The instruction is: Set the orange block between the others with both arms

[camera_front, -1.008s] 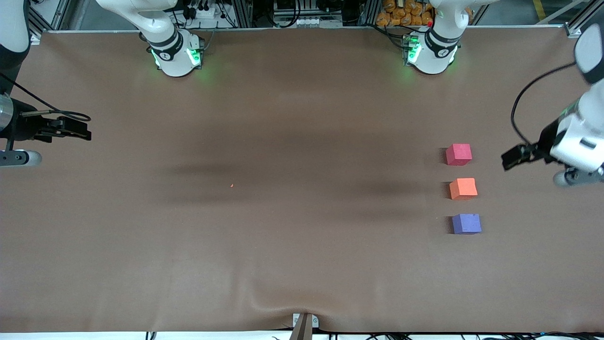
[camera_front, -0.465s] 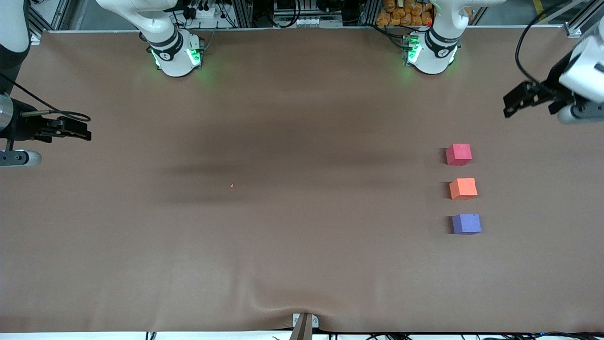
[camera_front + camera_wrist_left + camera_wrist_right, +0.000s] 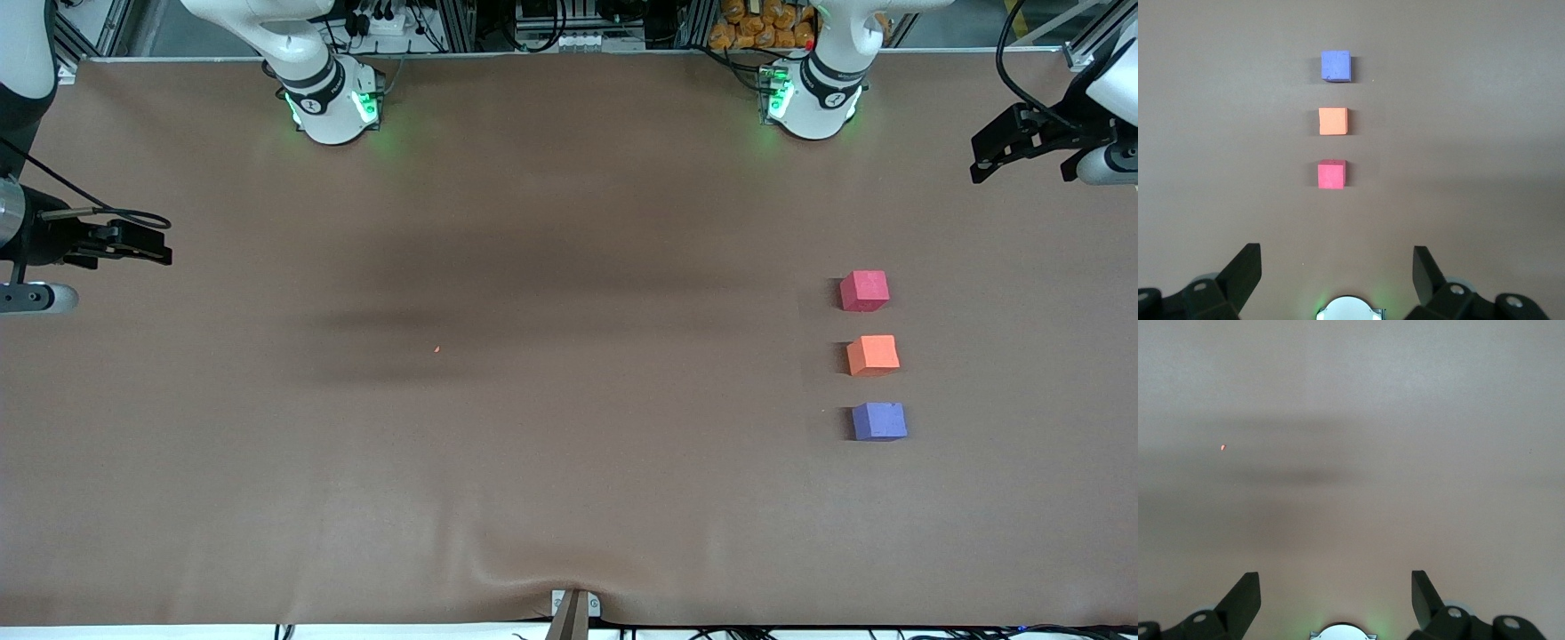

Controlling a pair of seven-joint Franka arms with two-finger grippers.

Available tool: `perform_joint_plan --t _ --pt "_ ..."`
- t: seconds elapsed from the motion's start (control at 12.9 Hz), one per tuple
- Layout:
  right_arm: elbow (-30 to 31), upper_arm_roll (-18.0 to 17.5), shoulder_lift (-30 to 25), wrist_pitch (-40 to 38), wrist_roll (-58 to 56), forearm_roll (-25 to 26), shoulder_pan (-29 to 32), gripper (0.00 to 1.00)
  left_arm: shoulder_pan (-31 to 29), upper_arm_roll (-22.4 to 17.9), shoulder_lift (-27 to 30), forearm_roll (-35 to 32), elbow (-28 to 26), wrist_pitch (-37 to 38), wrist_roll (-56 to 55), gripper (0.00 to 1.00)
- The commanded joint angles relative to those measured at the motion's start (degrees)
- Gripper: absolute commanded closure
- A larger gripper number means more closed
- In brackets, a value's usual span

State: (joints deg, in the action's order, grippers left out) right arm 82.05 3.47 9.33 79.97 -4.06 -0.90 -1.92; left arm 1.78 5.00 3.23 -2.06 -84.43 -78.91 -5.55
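1. The left gripper (image 3: pixel 982 160) is hanging in the air over the brown table (image 3: pixel 569 498) at the left arm's end, up near the edge where the bases stand.
2. In the left wrist view its two black fingers (image 3: pixel 1245 270) are standing spread wide apart, and there is nothing between them but bare table; it is gripping nothing and touching nothing.
3. The orange block (image 3: pixel 872 356) is sitting flat on the table toward the left arm's end, right in the middle of a straight line of three cubes.
4. The pinkish-red cube (image 3: pixel 864 291) is lying farther from the front camera than the orange block, with a small gap between the two.
5. The purple-blue cube (image 3: pixel 879 421) is lying nearer to the front camera than the orange block, again with a small gap, so no cube is touching another.
6. All three are showing in the left wrist view, and the gripper is well apart from them.
7. The right gripper (image 3: pixel 147 246) is waiting in the air over the right arm's end of the table, far from the cubes.
8. Its fingers (image 3: pixel 1245 590) are likewise spread wide in the right wrist view, holding nothing.
9. A tiny orange speck (image 3: pixel 436 349) is lying on the table near the middle.
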Motion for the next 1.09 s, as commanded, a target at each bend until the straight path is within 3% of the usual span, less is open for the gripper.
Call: perform_joint_plan --t 0.0,1.01 --pt "0.1 0.0 -0.6 -0.1 0.6 -0.3 -0.3 0.00 0.4 -0.3 -0.5 1.1 1.0 1.1 0.3 0.00" --pt "0.2 0.0 -0.4 -0.1 0.8 -0.3 0.0 0.00 0.3 -0.3 -0.7 1.3 1.0 1.1 1.2 0.00"
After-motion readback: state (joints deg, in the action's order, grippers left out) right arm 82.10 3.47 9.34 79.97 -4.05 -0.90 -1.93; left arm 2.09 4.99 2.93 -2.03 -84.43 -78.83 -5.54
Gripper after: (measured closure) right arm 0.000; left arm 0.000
